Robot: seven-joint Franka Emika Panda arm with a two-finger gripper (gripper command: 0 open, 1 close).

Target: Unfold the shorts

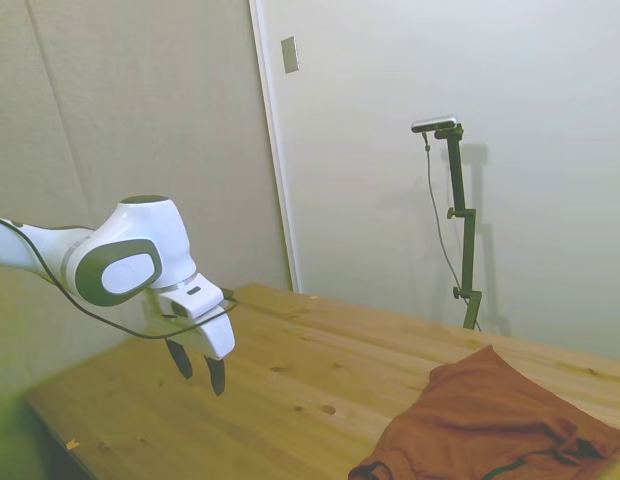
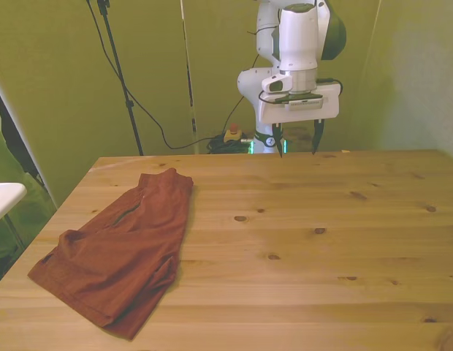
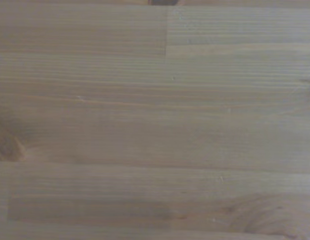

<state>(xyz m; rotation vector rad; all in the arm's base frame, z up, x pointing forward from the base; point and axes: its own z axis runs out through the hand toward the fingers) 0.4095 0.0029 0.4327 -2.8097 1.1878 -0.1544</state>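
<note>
My gripper (image 2: pixel 298 139) hangs open and empty over bare table (image 2: pixel 321 219). The shorts (image 2: pixel 120 245) lie folded, well off to one side of the jaws. They look soft and limp; I'd pinch one top-layer edge and peel.

My arm (image 1: pixel 120 255) is glossy white with rounded shells and a grey oval joint cap; a thin black cable loops along it toward my dark-fingered pincer (image 2: pixel 298 139).
</note>
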